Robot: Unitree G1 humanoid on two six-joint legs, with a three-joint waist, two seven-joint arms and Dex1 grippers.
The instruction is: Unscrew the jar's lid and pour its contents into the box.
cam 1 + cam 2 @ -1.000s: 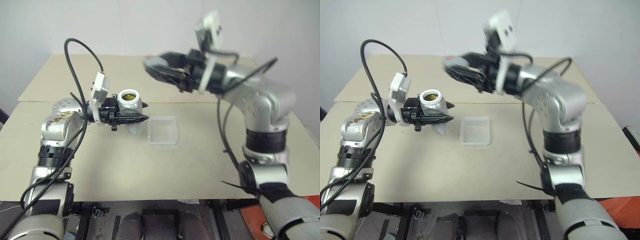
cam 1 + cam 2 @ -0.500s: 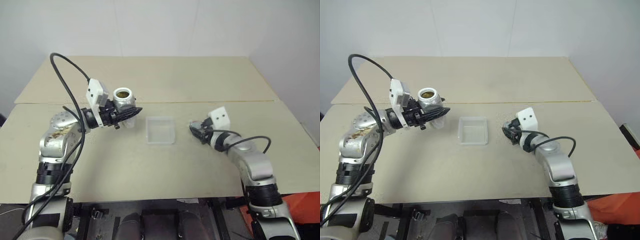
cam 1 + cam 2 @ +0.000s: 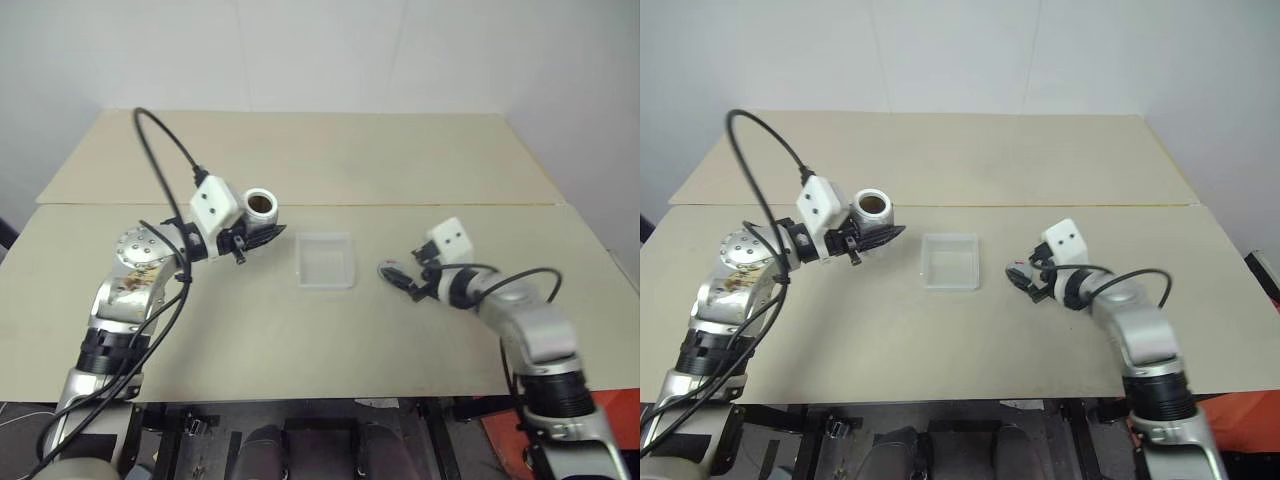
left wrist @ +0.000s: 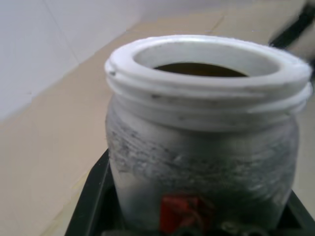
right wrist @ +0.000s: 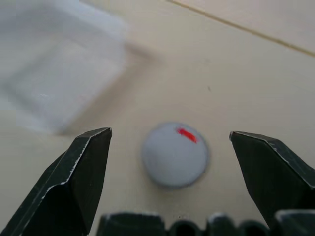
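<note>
Open jar [image 3: 260,204] mouth up, not tilted toward box [image 3: 326,261] — lid [image 5: 175,154] flat on table, prob. beside it.

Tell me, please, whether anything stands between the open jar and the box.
Nothing visible does. The jar, shut in the left gripper, is apart from the box with bare table between them; the lid lies beyond the box.

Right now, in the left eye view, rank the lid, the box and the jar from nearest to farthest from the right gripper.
1. Lid: on the table, right at the right gripper, whose fingers are open.
2. Box: mid-table, further toward the robot's left.
3. Jar: farthest, held in the left gripper.
</note>
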